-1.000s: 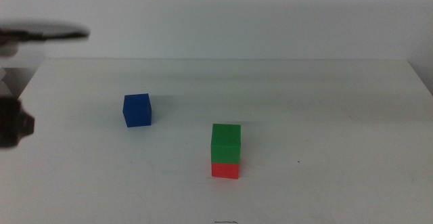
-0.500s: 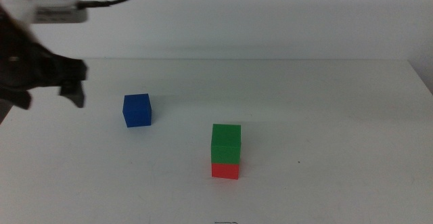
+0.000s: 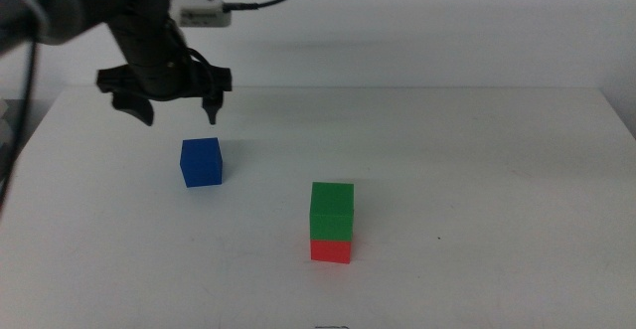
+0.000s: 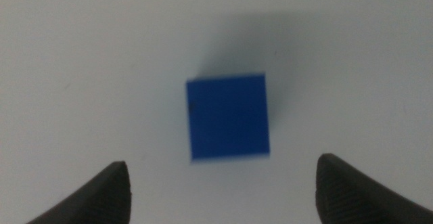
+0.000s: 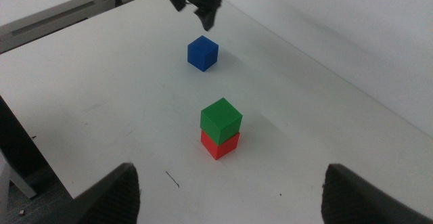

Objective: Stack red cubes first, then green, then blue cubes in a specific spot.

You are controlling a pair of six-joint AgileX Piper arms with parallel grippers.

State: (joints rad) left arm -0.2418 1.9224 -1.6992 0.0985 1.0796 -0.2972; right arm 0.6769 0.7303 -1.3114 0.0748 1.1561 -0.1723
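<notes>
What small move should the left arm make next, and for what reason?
Probably lower straight down. The left tool hangs open above the blue cube, which lies free between its jaws in the wrist view, while green cube already sits on red cube. The right tool waits apart.

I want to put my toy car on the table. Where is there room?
Bare table lies right of the green cube on the red cube, and along the near left. It's crowded by the blue cube, where the left gripper hovers open.
</notes>
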